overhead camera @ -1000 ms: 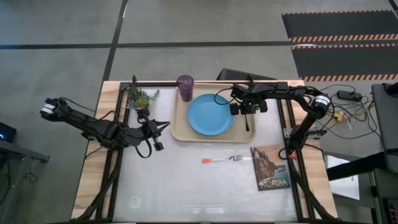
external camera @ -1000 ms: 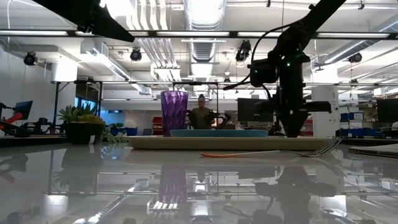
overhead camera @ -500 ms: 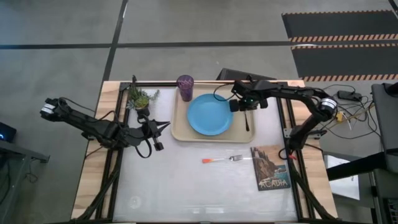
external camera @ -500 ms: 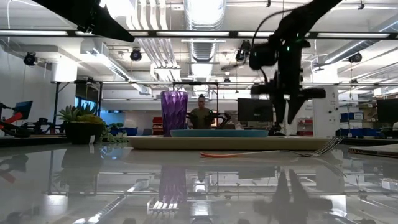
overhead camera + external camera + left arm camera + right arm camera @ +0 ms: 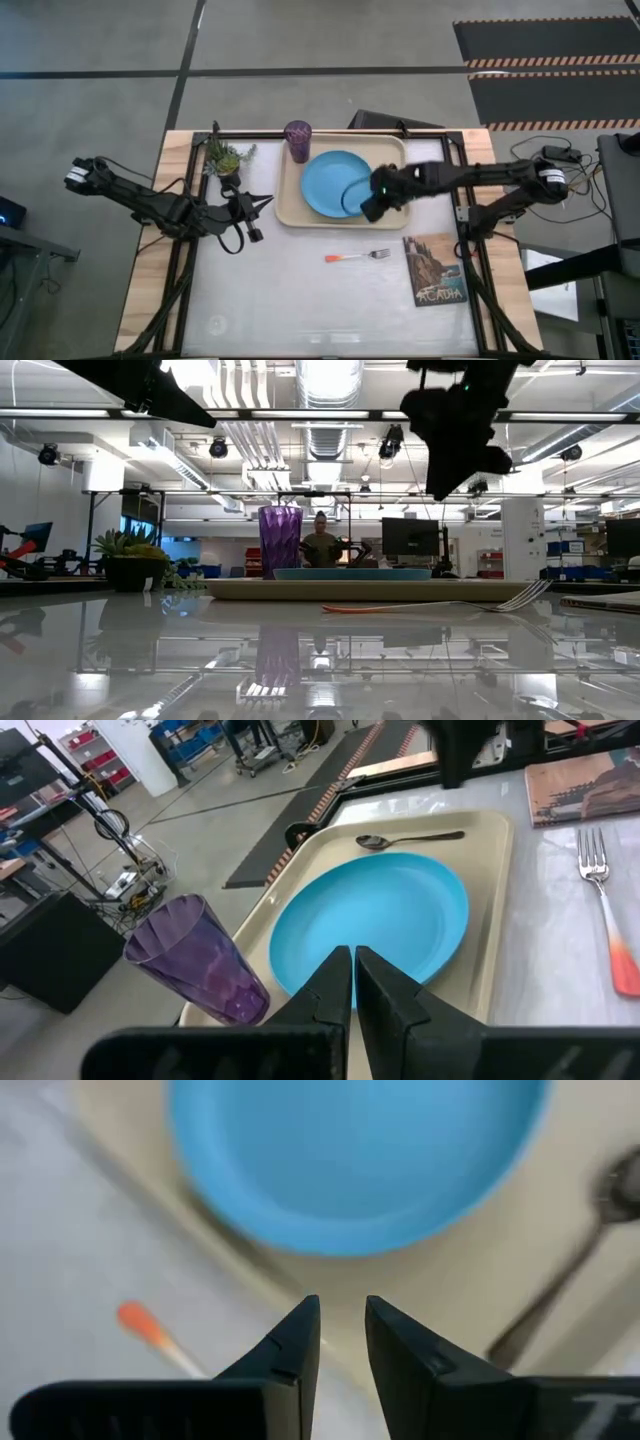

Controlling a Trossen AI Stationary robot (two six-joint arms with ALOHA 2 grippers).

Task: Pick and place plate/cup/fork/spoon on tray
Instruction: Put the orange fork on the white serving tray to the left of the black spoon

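The right gripper (image 5: 368, 209) hung empty over the tray's (image 5: 291, 213) front edge, its fingers a narrow gap apart. To take the fork (image 5: 356, 257) cleanly, it probably needed to widen and descend square across the orange handle. The fork lay on the worktop just forward of the claw; plate (image 5: 330, 183), spoon (image 5: 410, 839) and cup (image 5: 298, 139) sat beyond, on the tray. The left gripper (image 5: 247, 216) waited, pinched together, near the left edge.
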